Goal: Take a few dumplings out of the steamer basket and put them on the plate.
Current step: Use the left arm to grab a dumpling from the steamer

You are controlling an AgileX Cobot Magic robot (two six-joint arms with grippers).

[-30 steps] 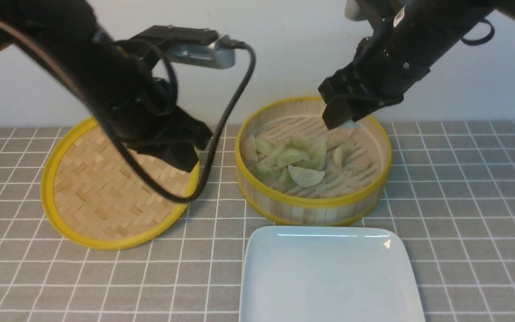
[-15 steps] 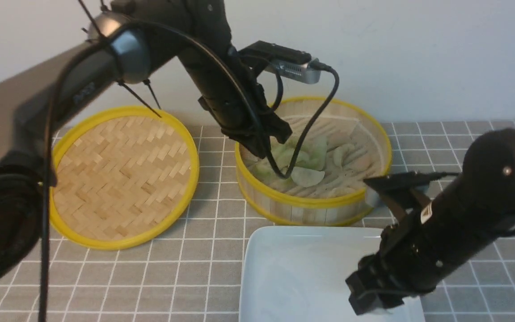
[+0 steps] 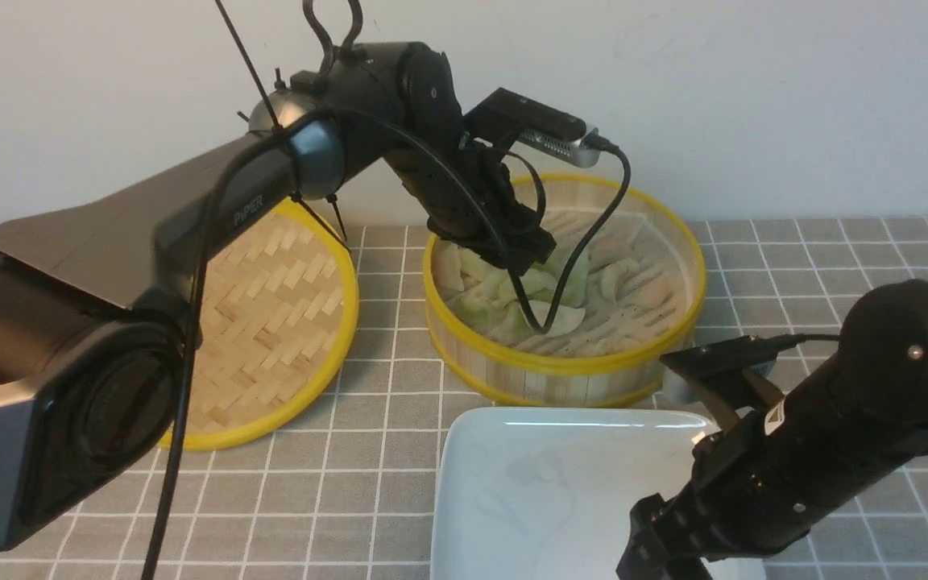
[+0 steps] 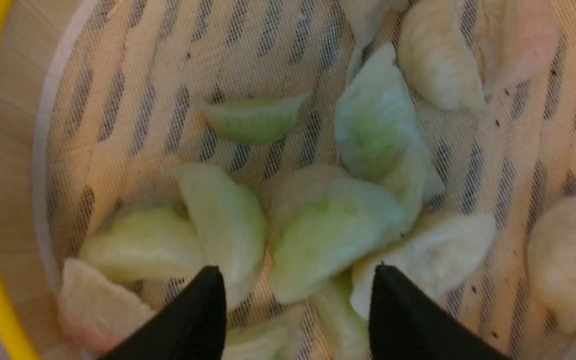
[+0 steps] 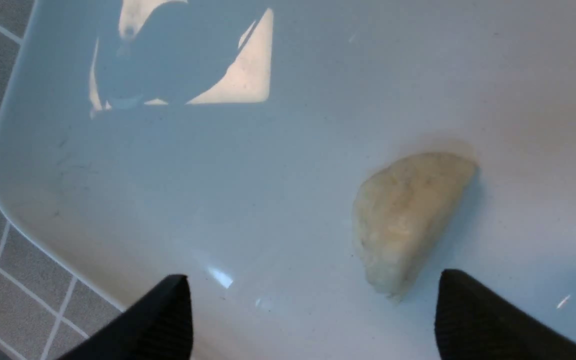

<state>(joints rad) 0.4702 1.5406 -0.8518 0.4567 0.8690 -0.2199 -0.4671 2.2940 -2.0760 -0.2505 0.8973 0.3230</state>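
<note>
One cream dumpling (image 5: 408, 220) is down on the plate (image 5: 118, 175), lying flat on the glossy white. Its long axis slants across the gap between the fingers (image 5: 158, 320) of the right gripper (image 5: 313, 275), and one pointed end aims into that gap, clear of both fingers. Those fingers stand wide apart, and neither one touches it.

Up at 12 o'clock from the plate we have the steamer basket (image 3: 561, 366). The other dumplings (image 3: 512, 282) crowd its 9 o'clock half, with paler ones scattered toward 3 o'clock.

The left gripper (image 4: 296, 270) hangs inside the basket, fingers spread, tips low over the green cluster. We cannot tell whether they touch anything. Right ahead of the gap lies a green dumpling (image 4: 328, 235), its long axis slanted, one end toward the gap and the other angling away. Further in, a smaller green one (image 4: 250, 117) lies crosswise, parallel to the line between the fingertips. A pale dumpling (image 4: 438, 65) beyond it points lengthwise away from the fingers.

Moving outward, the woven lid (image 3: 287, 306) sits tilted at 9 o'clock from the basket, partly behind the left arm (image 3: 190, 217). The right arm (image 3: 834, 403) crosses the plate's 4 o'clock corner. Everything rests on the grey gridded surface (image 3: 834, 266).
</note>
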